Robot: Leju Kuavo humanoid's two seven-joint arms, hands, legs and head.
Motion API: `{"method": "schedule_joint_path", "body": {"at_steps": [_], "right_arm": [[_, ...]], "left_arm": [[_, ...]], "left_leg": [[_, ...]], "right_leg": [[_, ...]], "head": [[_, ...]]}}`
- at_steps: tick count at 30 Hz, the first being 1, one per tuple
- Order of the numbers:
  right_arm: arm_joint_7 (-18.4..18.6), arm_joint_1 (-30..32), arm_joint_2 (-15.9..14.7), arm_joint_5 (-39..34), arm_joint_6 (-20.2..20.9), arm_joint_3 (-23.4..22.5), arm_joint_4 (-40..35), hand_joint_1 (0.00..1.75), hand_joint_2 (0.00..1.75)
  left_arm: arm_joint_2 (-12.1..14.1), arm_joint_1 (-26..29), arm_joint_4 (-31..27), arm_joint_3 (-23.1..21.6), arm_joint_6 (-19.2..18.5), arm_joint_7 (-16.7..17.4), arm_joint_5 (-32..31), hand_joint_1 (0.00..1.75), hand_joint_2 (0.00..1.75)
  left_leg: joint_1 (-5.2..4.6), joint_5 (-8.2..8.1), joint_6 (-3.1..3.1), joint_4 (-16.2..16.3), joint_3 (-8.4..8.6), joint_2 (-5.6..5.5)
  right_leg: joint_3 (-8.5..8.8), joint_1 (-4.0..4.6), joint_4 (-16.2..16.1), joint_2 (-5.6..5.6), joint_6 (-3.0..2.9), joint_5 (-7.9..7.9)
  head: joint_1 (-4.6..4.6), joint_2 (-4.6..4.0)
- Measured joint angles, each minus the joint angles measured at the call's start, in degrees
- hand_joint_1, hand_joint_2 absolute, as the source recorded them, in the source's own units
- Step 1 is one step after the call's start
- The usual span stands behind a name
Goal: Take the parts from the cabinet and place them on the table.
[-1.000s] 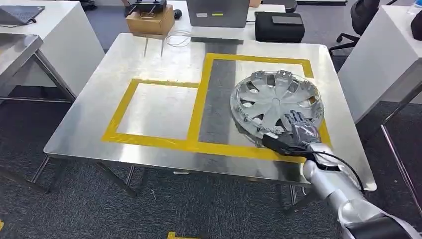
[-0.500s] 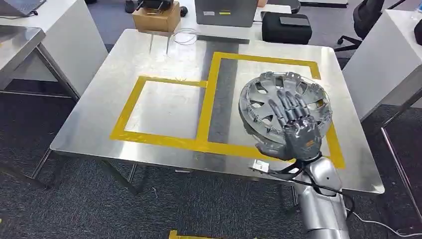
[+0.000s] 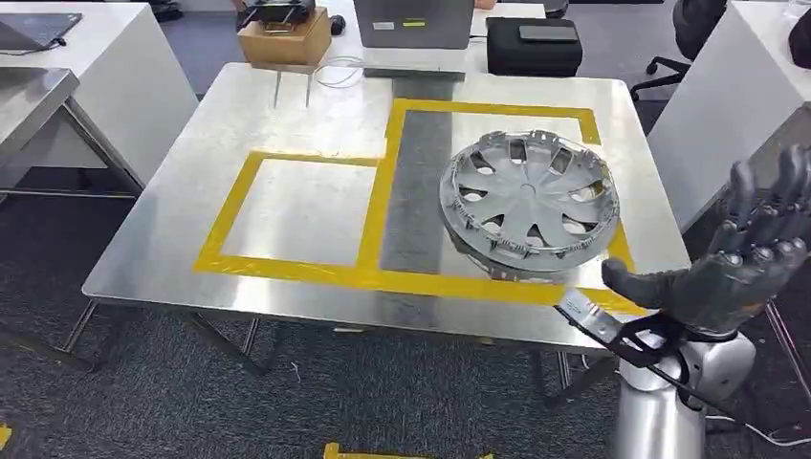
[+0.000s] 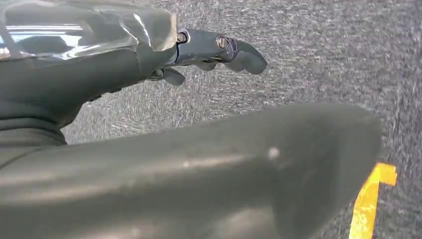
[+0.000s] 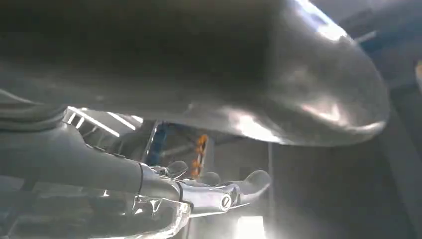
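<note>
A silver wheel cover (image 3: 529, 203) lies flat on the steel table (image 3: 306, 105), inside the right yellow-taped rectangle. My right hand (image 3: 746, 263) is raised off the table's right front corner, apart from the wheel cover, fingers spread and holding nothing. In the right wrist view the right hand (image 5: 209, 191) has its fingers stretched out with nothing in them. In the left wrist view my left hand (image 4: 204, 52) hangs over grey carpet, fingers extended and empty.
A second yellow-taped square (image 3: 304, 212) marks the table's left half. A cardboard box (image 3: 284, 40), a grey laptop (image 3: 413, 24) and a black case (image 3: 534, 46) stand beyond the far edge. White desks (image 3: 96, 76) flank both sides. Yellow tape (image 4: 370, 199) marks the floor.
My right hand has let go of the wheel cover and pulled back to the right and up, off the table. The cover now lies flat on the table.
</note>
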Motion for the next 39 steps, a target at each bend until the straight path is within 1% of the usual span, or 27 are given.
{"method": "schedule_joint_path", "body": {"at_steps": [2, 4, 5, 9, 10, 11, 12, 13, 15, 16, 17, 19, 20, 21, 24, 25, 26, 27, 28, 30, 31, 32, 33, 35, 36, 37, 39], "right_arm": [[0.2, 1.22, 0.57, -0.75, 0.0, 0.0, -1.87, 0.0, 0.0], [0.33, 1.61, 0.64, -1.9, 0.02, -0.02, -2.52, 0.0, 0.0], [0.09, 2.19, 1.05, -2.16, 0.02, -0.09, -3.24, 0.0, 0.0], [0.0, 3.77, 2.76, -2.41, 0.02, -0.09, -4.12, 0.0, 0.0], [0.04, 4.08, 2.8, -2.89, 0.02, -0.13, -4.62, 0.0, 0.0], [0.15, 4.08, 2.43, -4.31, 0.02, -0.2, -4.6, 0.0, 0.0], [0.15, 4.12, 2.52, -5.82, 0.02, -0.31, -4.4, 0.0, 0.0], [0.09, 4.64, 2.84, -6.34, 0.02, -0.39, -4.31, 0.0, 0.0], [0.07, 6.32, 3.65, -8.66, 0.02, -1.01, -3.85, 0.0, 0.0], [0.07, 6.94, 4.11, -9.78, 0.02, -1.4, -3.17, 0.0, 0.0], [0.05, 7.41, 4.61, -10.92, 0.02, -1.96, -2.44, 0.0, 0.0], [0.04, 8.39, 5.29, -14.74, 0.04, -2.49, -1.29, 0.0, 0.0], [0.07, 8.85, 5.49, -17.15, 0.04, -2.71, -0.48, 0.0, 0.0], [1.14, 9.33, 5.58, -21.63, 0.04, -2.69, 0.74, 0.0, 0.0], [11.93, 12.35, 4.06, -38.27, 0.09, 0.07, 4.02, 0.0, 0.0], [15.95, 13.35, 3.1, -43.45, 0.13, 1.65, 4.67, 0.0, 0.0], [18.83, 13.79, 2.12, -47.93, 0.15, 3.22, 5.15, 0.0, 0.0], [23.09, 14.59, 0.54, -54.31, 0.15, 5.82, 5.9, 0.0, 0.0], [25.08, 15.65, -0.48, -58.09, 0.17, 7.5, 6.51, 0.0, 0.0], [27.22, 17.32, -2.03, -63.77, 0.44, 9.25, 8.28, 0.0, 0.0], [27.76, 18.05, -2.56, -65.87, 0.59, 9.53, 9.07, 0.0, 0.0], [28.24, 18.86, -3.21, -67.83, 0.77, 9.77, 10.07, 0.0, 0.0], [28.88, 19.34, -3.67, -69.32, 1.14, 9.95, 10.73, 0.0, 0.0], [31.66, 19.77, -4.44, -74.29, 3.5, 10.14, 12.65, 0.0, 0.0], [33.47, 20.08, -4.78, -77.49, 5.13, 10.14, 13.95, 0.0, 0.0], [34.8, 20.19, -5.16, -79.92, 6.8, 10.14, 15.25, 0.0, 0.0], [36.44, 20.04, -5.86, -83.81, 10.3, 10.14, 18.8, 0.0, 0.0]], "left_arm": [[-0.04, 0.38, -0.73, -0.53, 0.04, 0.42, 0.0, 0.0, 0.0], [-0.04, 0.31, -1.6, -0.92, 0.2, 0.61, -0.44, 0.0, 0.0], [0.07, 0.22, -2.14, -1.16, 0.41, 0.61, -0.57, 0.0, 0.0], [-0.02, 0.45, -2.93, -1.75, 0.57, 0.68, -0.94, 0.0, 0.0], [-0.15, 0.47, -3.11, -1.99, 0.55, 0.68, -0.96, 0.0, 0.0], [-0.15, 0.28, -3.15, -2.23, 0.55, 0.66, -0.98, 0.0, 0.0], [-0.15, 0.13, -3.22, -2.27, 0.66, 0.66, -1.05, 0.0, 0.0], [-0.17, 0.13, -3.33, -2.41, 0.72, 0.66, -1.03, 0.0, 0.0], [-0.33, 0.2, -3.39, -2.93, 1.25, 0.72, -0.83, 0.0, 0.0], [-0.37, 0.26, -3.44, -3.28, 1.36, 0.81, -0.61, 0.0, 0.0], [-0.41, 0.28, -3.63, -3.71, 1.42, 0.9, -0.5, 0.0, 0.0], [-0.5, 0.29, -4.07, -4.22, 1.53, 1.18, -0.5, 0.0, 0.0], [-0.5, 0.3, -4.35, -4.5, 1.57, 1.36, -0.5, 0.0, 0.0], [-0.52, 0.31, -4.57, -4.81, 1.57, 1.42, -0.44, 0.0, 0.0], [-0.48, 0.14, -4.46, -5.53, 1.53, 0.72, 0.57, 0.0, 0.0], [-0.44, 0.12, -4.11, -5.57, 1.4, 0.09, 1.01, 0.0, 0.0], [-0.11, -0.08, -3.52, -5.6, 1.38, -0.5, 1.44, 0.0, 0.0], [-0.04, -0.26, -2.67, -5.86, 1.14, -0.98, 1.77, 0.0, 0.0], [0.04, -0.53, -2.21, -6.28, 1.03, -1.31, 1.97, 0.0, 0.0], [0.46, -1.3, -1.36, -7.08, 0.79, -1.49, 1.88, 0.0, 0.0], [0.57, -1.64, -1.01, -7.48, 0.63, -1.49, 1.81, 0.0, 0.0], [0.7, -1.81, -0.64, -7.91, 0.63, -1.49, 1.79, 0.0, 0.0], [0.77, -1.87, -0.4, -8.15, 0.68, -1.49, 1.81, 0.0, 0.0], [0.94, -2.19, -0.05, -8.72, 0.79, -1.46, 1.86, 0.0, 0.0], [1.22, -2.64, 0.13, -9.11, 0.79, -1.42, 1.97, 0.0, 0.0], [1.29, -2.98, 0.33, -9.49, 0.68, -1.33, 2.1, 0.0, 0.0], [1.49, -3.26, 1.0, -10.03, 0.48, -1.29, 2.6, 0.0, 0.0]], "left_leg": [[-0.01, 2.39, 0.34, -3.46, 2.35, -0.01], [-0.21, 7.14, 1.38, -14.82, 8.78, -0.13], [-0.42, 7.08, 2.12, -19.16, 11.03, -0.33], [-1.34, 8.37, 3.15, -19.17, 10.46, -0.23], [-0.63, 9.66, 3.59, -20.49, 10.2, 0.1], [-0.67, 10.41, 3.73, -20.78, 10.16, 0.33], [-0.67, 11.09, 4.31, -20.79, 9.24, 0.36], [-0.72, 11.59, 4.25, -20.78, 8.47, 0.4], [-0.8, 12.61, 4.2, -20.67, 6.88, 0.46], [-0.81, 13.19, 4.09, -20.61, 6.07, 0.58], [-0.8, 13.71, 3.93, -20.49, 5.31, 0.65], [-0.74, 14.48, 3.46, -19.9, 3.83, 0.64], [-0.75, 14.71, 3.15, -19.29, 3.3, 0.62], [-1.08, 14.9, 2.81, -18.6, 2.54, 0.61], [-0.69, 16.05, 1.62, -18.71, 2.6, 0.54], [-0.7, 16.5, 1.2, -18.81, 2.36, 0.4], [-0.38, 15.67, 1.02, -18.34, 2.03, 0.22], [-0.32, 11.61, 0.59, -16.15, 1.21, 0.16], [-0.13, 7.39, 0.15, -12.07, 0.18, 0.12], [0.06, 2.25, -0.35, -3.24, -1.64, 0.12], [0.08, 2.06, -0.38, -0.51, -1.71, 0.11], [0.1, 3.4, -0.31, -0.24, -0.6, 0.12], [0.11, 5.49, -0.21, -2.6, 1.85, 0.12], [0.07, 8.33, 0.51, -12.75, 9.46, -0.06], [-0.06, 6.03, 1.11, -18.26, 12.65, -0.28], [-0.36, 5.4, 1.27, -20.77, 14.01, -0.32], [-1.0, 6.11, 2.15, -20.11, 13.09, -0.34]], "right_leg": [[-0.12, 0.11, 0.0, 0.05, -0.13, 0.19], [-0.19, 0.32, -0.02, 0.26, 0.01, 0.53], [-0.18, 0.24, -0.03, 0.25, 0.25, 0.7], [-0.46, 0.16, -0.5, 0.19, 1.68, 1.93], [-0.76, 0.3, -0.32, 0.15, 1.9, 1.9], [-1.86, 0.34, 1.09, 0.14, 1.6, 0.21], [-3.34, 0.29, 4.47, 0.14, 0.97, -2.75], [-4.87, 0.21, 8.73, 0.13, 0.65, -5.47], [-7.06, 0.14, 16.99, 0.12, 0.85, -9.06], [-6.6, 0.05, 18.13, 0.12, 1.46, -8.88], [-4.77, -0.09, 16.47, 0.11, 2.27, -7.78], [1.66, -0.34, 7.45, 0.06, 3.48, -4.69], [5.41, -0.39, 2.13, -0.03, 3.33, -4.69], [7.68, -0.03, -1.63, 0.08, 2.54, -6.18], [6.21, 0.41, -0.64, 0.16, 1.33, -5.43], [5.88, -0.07, -1.04, 0.11, 0.6, -4.71], [5.55, -0.54, -1.03, -0.14, 0.23, -4.25], [4.56, -0.42, -1.0, -0.02, -0.53, -3.44], [3.76, -0.39, -0.99, -0.01, -0.63, -2.72], [2.28, -0.21, -0.83, -0.11, -0.53, -1.41], [1.48, -0.18, -0.67, -0.18, -0.42, -0.82], [0.61, -0.16, -0.48, -0.27, -0.19, -0.33], [-0.17, -0.17, -0.34, -0.28, -0.15, 0.16], [-1.14, -0.06, -0.28, -0.08, 0.23, 1.06], [-1.34, -0.09, -0.29, -0.09, 0.39, 1.62], [-1.48, 0.18, -0.28, -0.08, 0.95, 2.0], [-1.45, -0.34, -0.68, -0.08, 1.73, 3.07]], "head": [[0.0, 0.0], [-0.02, 0.0], [0.02, 0.0], [-0.09, 0.0], [-0.07, 0.0], [0.02, 0.0], [0.22, 0.0], [0.26, 0.0], [0.31, 0.0], [0.26, 0.0], [0.28, 0.0], [0.28, 0.0], [0.31, 0.0], [0.31, 0.0], [0.22, 0.0], [0.24, 0.0], [0.46, 0.0], [0.22, 0.0], [0.04, 0.0], [0.07, 0.0], [0.09, 0.0], [0.07, 0.0], [0.07, 0.0], [0.04, 0.0], [0.04, 0.0], [0.18, 0.0], [-0.11, 0.0]]}}
